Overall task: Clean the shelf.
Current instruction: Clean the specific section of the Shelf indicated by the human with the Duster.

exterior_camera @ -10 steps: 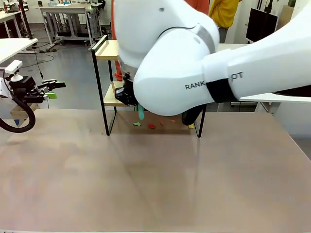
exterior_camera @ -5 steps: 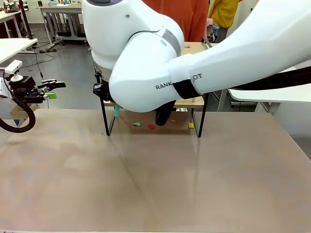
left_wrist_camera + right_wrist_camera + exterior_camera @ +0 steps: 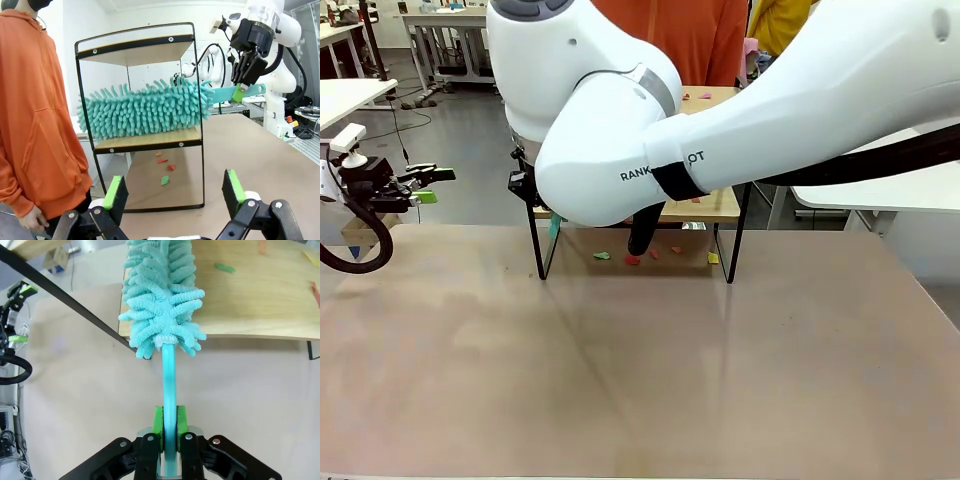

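The shelf [image 3: 150,141], two light boards in a thin black frame, stands at the table's far side, half hidden by my right arm in the front view [image 3: 725,205]. A teal fluffy duster [image 3: 145,112] lies along its lower board [image 3: 260,300]. My right gripper [image 3: 169,422] is shut on the duster's handle [image 3: 169,375], just off the shelf's end [image 3: 245,82]. Small coloured scraps lie on the lower board [image 3: 224,268], the top board [image 3: 705,96] and the table under the shelf [image 3: 632,260]. My left gripper [image 3: 425,185] hovers open at the far left, empty [image 3: 175,192].
A person in an orange hoodie [image 3: 30,115] [image 3: 690,40] stands right behind the shelf. My bulky right arm [image 3: 620,150] crosses in front of the shelf. The brown table [image 3: 640,380] spreads wide in front. Another white table [image 3: 880,200] stands at the right.
My right arm has swung to the left, carrying the duster's handle toward the shelf's left end. The left arm has not moved.
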Action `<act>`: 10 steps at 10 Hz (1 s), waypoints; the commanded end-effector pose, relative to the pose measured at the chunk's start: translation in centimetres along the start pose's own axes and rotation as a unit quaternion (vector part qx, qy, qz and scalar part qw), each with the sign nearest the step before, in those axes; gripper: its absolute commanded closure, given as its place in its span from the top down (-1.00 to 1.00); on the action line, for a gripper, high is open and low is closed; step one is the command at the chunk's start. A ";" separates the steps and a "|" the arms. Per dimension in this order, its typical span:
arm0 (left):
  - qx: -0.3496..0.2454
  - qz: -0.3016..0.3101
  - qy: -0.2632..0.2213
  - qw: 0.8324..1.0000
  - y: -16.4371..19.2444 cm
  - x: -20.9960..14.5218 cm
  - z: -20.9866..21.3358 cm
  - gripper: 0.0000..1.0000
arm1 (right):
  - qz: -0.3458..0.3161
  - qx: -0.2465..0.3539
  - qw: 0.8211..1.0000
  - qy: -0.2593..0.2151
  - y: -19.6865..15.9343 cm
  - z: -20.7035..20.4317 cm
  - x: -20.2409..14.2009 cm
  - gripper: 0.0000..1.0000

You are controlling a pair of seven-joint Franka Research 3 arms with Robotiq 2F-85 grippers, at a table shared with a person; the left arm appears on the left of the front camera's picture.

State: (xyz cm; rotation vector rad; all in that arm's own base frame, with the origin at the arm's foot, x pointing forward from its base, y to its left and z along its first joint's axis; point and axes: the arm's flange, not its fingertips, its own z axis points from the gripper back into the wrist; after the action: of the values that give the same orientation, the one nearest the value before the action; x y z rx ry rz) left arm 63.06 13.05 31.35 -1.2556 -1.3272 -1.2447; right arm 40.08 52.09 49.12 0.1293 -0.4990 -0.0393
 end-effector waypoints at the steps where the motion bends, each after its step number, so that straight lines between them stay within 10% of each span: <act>1: -0.002 -0.003 -0.002 1.000 0.0 0.3 -0.1 1.00 | -0.011 0.012 1.000 0.014 0.1 -0.8 -0.3 -0.74; 10: -0.002 -0.003 -0.002 1.000 0.0 0.3 -0.1 1.00 | -0.011 0.005 0.999 0.036 -2.4 -1.1 0.8 -0.74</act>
State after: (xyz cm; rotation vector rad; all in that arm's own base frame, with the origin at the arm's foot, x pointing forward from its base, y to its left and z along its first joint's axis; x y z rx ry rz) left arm 63.06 13.05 31.34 -1.2556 -1.3272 -1.2447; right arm 41.18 51.62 47.84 0.1421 -0.4498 -0.0655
